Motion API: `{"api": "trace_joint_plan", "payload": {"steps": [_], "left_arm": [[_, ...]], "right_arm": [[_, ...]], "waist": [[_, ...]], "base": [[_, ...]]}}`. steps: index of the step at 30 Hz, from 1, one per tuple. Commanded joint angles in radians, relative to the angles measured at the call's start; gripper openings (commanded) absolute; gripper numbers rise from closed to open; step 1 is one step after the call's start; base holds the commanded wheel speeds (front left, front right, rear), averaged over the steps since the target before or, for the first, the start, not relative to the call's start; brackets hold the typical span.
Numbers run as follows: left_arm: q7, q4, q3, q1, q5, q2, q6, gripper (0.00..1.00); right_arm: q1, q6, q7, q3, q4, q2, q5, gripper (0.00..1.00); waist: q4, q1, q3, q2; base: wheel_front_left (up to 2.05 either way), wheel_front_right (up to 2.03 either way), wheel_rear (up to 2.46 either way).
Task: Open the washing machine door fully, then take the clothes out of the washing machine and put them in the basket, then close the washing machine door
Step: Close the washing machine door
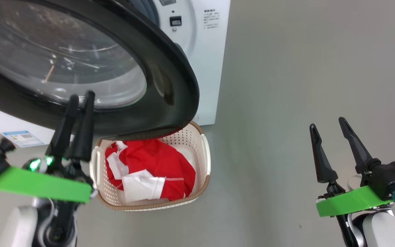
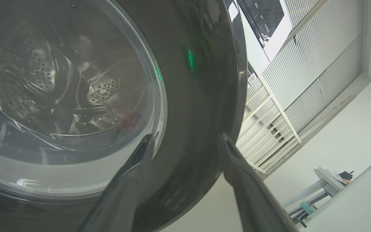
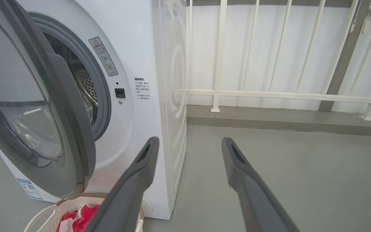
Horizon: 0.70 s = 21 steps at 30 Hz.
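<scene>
Laundry nearly done: one washing machine (image 1: 204,68), one door (image 1: 175,79), one basket (image 1: 183,139). The left gripper (image 1: 81,96), fingers apart, stands before the door's black rim, a likely spot for pushing it shut (whether it touches cannot be told). The door hangs ajar just beyond those fingers, its lower edge over the basket. The basket sits below and to their right, with red-and-white clothes (image 1: 156,161) heaped inside; the number of garments is unclear. The right gripper (image 1: 327,122), fingers apart and empty, hangs well aside, seemingly to keep the door's swing free.
</scene>
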Motion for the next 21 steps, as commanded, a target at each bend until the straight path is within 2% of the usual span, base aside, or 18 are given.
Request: {"api": "trace_joint_plan", "payload": {"steps": [1,7,12,21], "left_arm": [[-0.032,-0.027,0.015,0.014,0.056,0.046,-0.010,1.00],[-0.154,-0.001,-0.016,0.092,0.264,0.102,0.001,1.00],[-0.203,0.012,-0.017,0.149,0.425,0.131,0.047,1.00],[-0.218,-0.002,0.010,0.245,0.584,0.107,0.075,1.00]], "right_arm": [[0.004,0.003,-0.006,0.014,-0.022,-0.007,-0.015,1.00],[0.016,0.003,-0.006,-0.009,-0.031,-0.007,-0.024,1.00],[0.033,0.003,-0.006,-0.026,-0.046,-0.007,-0.033,1.00],[0.077,0.003,-0.006,-0.051,-0.086,-0.007,-0.042,1.00]], "waist": [[0.016,0.0000,-0.020,0.0000],[0.028,0.0000,-0.044,0.0000],[0.031,0.0000,-0.066,0.0000],[0.033,0.0000,-0.111,0.0000]], "base": [[0.00,0.00,0.00],[0.00,0.00,0.00],[0.00,0.00,0.00],[0.00,0.00,0.00]]}}
